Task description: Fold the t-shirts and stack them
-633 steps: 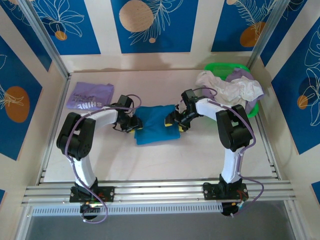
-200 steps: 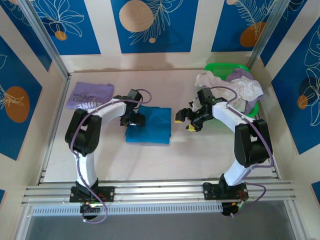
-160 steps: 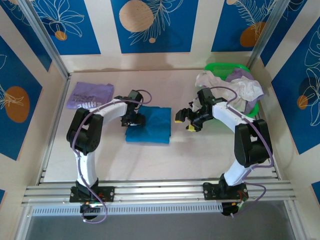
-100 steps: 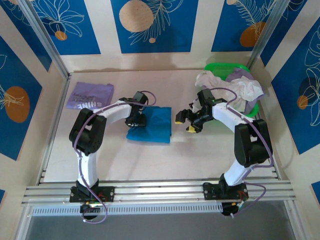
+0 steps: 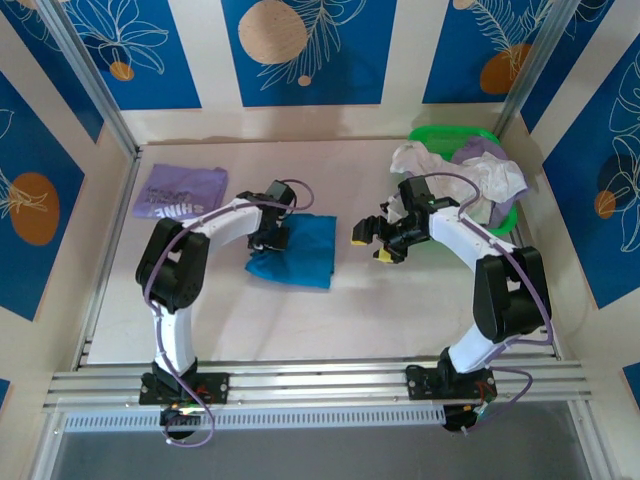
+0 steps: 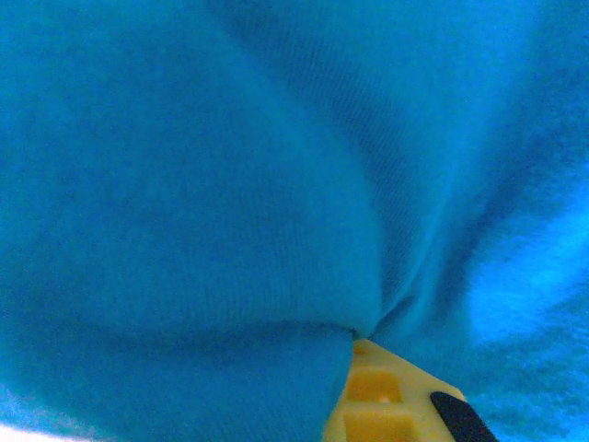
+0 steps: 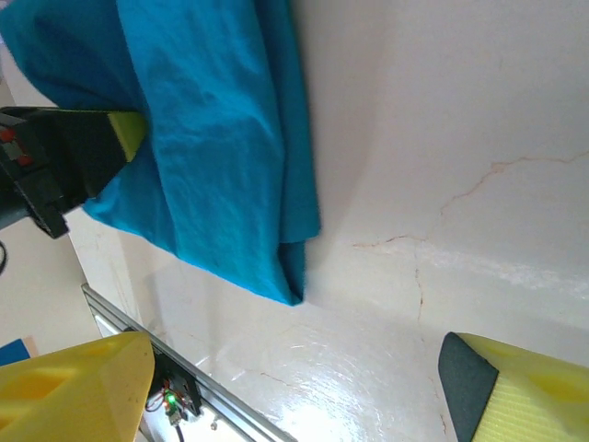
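The task is, in my judgement, about in its first half. The left gripper [image 5: 268, 238] pinches the left edge of the teal-blue t-shirt [image 5: 300, 252]. In the left wrist view the cloth puckers into one yellow finger [image 6: 375, 398] and covers the rest. This shirt is already folded to a small rectangle, and it spreads from the left gripper toward the right gripper [image 5: 370, 246].

The right gripper hovers just beside the shirt's right edge, apart from it, with its fingers spread wide and nothing between them.

The lavender t-shirt [image 5: 180, 192] lies folded flat, to the left of the left gripper and farther from the bases. The two folded shirts are well apart, so the stacking is not yet done.

Beyond the right gripper, on its right side, the green basket [image 5: 450, 133] holds a heap of unfolded shirts [image 5: 465, 178], white, cream and lilac. All of these remain to be folded.

On the lavender t-shirt I read the white word "SHINE", upside down in the top view. The smaller lines near it are too small to read.
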You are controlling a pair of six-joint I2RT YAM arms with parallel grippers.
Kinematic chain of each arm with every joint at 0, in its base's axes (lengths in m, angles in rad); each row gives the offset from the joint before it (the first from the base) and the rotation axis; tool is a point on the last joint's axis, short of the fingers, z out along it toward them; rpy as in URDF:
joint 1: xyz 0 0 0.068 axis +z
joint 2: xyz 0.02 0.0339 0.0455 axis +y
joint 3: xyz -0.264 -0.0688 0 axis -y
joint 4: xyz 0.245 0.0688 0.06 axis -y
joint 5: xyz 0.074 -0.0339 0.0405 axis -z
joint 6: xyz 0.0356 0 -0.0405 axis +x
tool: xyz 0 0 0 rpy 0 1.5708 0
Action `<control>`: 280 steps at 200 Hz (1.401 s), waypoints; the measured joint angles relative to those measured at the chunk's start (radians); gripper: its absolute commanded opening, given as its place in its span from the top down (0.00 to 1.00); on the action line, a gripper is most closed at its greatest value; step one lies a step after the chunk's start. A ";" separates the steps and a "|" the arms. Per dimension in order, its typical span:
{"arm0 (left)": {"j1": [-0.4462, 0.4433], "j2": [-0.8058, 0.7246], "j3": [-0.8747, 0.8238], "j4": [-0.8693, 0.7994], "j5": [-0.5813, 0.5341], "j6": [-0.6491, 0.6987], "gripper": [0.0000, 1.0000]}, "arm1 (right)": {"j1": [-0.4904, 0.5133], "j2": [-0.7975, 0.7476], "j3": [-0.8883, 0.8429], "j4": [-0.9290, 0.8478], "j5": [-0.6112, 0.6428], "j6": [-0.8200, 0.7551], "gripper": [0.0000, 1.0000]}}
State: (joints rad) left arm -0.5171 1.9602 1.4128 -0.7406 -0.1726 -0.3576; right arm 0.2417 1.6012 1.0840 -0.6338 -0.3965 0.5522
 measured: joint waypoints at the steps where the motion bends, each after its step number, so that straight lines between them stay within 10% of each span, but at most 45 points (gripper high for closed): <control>1: 0.000 0.000 0.005 -0.006 -0.008 0.006 1.00 | 0.000 0.000 0.000 0.000 0.000 0.000 0.17; 131: 0.111 -0.001 0.234 -0.066 -0.330 0.564 1.00 | 0.030 -0.010 -0.004 0.012 0.000 0.006 0.09; 280: 0.278 -0.024 0.421 -0.064 -0.238 0.708 1.00 | 0.051 -0.013 0.042 -0.010 0.004 0.006 0.01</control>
State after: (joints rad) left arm -0.2386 1.9362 1.8339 -0.8047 -0.4110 0.3508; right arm 0.2932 1.5887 1.1259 -0.6441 -0.3923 0.5583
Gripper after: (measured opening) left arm 0.089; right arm 0.991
